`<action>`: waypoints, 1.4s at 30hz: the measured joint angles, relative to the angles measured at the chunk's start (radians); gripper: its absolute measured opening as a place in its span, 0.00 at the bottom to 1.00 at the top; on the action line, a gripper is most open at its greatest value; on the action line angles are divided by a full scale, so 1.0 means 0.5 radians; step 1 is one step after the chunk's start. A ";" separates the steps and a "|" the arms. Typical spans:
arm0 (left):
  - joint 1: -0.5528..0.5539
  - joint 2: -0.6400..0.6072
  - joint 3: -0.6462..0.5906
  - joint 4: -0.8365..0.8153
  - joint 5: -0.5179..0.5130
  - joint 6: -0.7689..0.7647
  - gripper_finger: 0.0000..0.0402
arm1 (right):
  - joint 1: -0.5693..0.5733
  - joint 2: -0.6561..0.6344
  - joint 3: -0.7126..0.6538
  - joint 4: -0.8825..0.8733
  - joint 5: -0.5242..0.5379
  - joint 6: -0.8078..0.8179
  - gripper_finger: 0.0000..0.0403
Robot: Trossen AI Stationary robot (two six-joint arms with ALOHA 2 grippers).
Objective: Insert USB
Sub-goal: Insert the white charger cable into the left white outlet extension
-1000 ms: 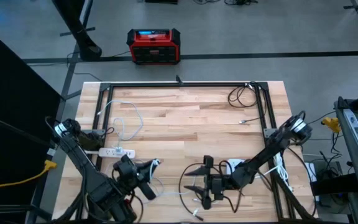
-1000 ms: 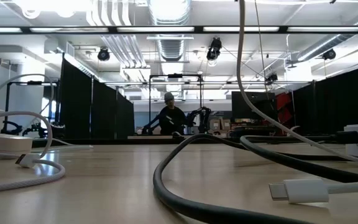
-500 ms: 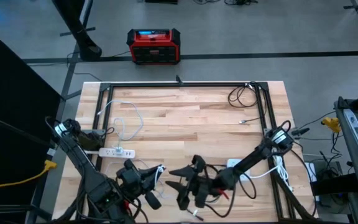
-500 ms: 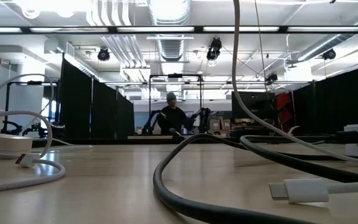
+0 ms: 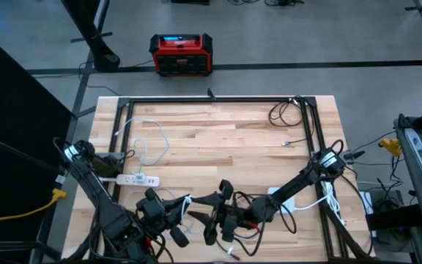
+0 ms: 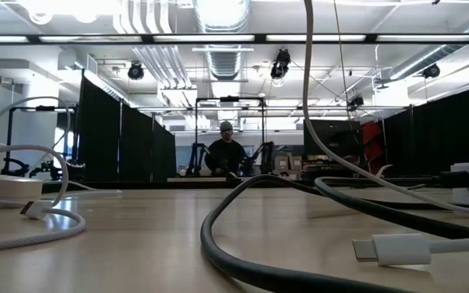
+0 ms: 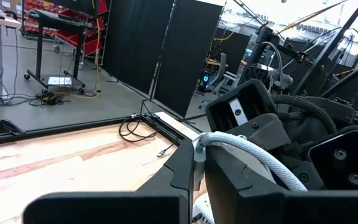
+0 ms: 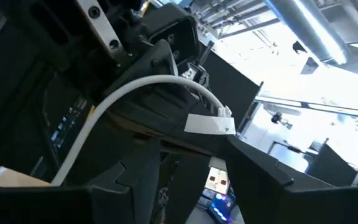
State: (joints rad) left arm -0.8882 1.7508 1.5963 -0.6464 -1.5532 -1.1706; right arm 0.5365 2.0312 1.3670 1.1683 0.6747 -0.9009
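White braided USB cable (image 7: 253,155) sits clamped in your left gripper (image 7: 197,167), visible overhead; your right gripper (image 5: 215,218) spreads beside it.

The far middle of the surface (image 5: 218,136) lies bare; near the front edge, both pincers seemingly crowd together among looping cables (image 5: 277,213).

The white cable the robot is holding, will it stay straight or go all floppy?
Probably floppy: the white cable already bends in an arc beside the right pincer. It looks thin, so likely light. The stiff plug, pinched in the left pincer, should hold its shape.
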 joint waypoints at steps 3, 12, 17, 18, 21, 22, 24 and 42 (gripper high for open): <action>-0.006 0.000 0.000 0.001 -0.004 0.000 0.03 | -0.011 -0.001 0.000 0.000 0.033 0.002 0.38; -0.025 0.000 0.000 0.022 0.003 -0.002 0.03 | -0.055 -0.002 -0.004 -0.008 0.229 0.002 0.34; -0.028 0.000 0.000 0.005 0.004 0.001 0.03 | -0.048 -0.005 -0.004 -0.007 0.236 0.030 0.32; -0.029 0.000 0.000 0.003 0.003 0.002 0.03 | -0.036 -0.005 -0.004 -0.009 0.235 0.023 0.32; -0.030 0.000 0.000 -0.001 0.000 0.003 0.03 | -0.009 -0.005 -0.004 -0.017 0.222 -0.001 0.31; -0.030 0.000 0.000 -0.003 -0.001 0.003 0.03 | -0.007 -0.005 -0.004 -0.016 0.222 -0.001 0.31; -0.030 0.000 0.000 -0.006 -0.001 0.004 0.03 | 0.000 -0.005 -0.004 -0.017 0.222 -0.001 0.32; -0.029 0.000 0.000 -0.009 -0.008 0.007 0.03 | 0.012 -0.010 0.084 -0.153 0.157 0.111 0.41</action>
State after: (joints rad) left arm -0.9028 1.7508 1.5963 -0.6510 -1.5574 -1.1671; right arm 0.5426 2.0262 1.4092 1.0919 0.7531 -0.8453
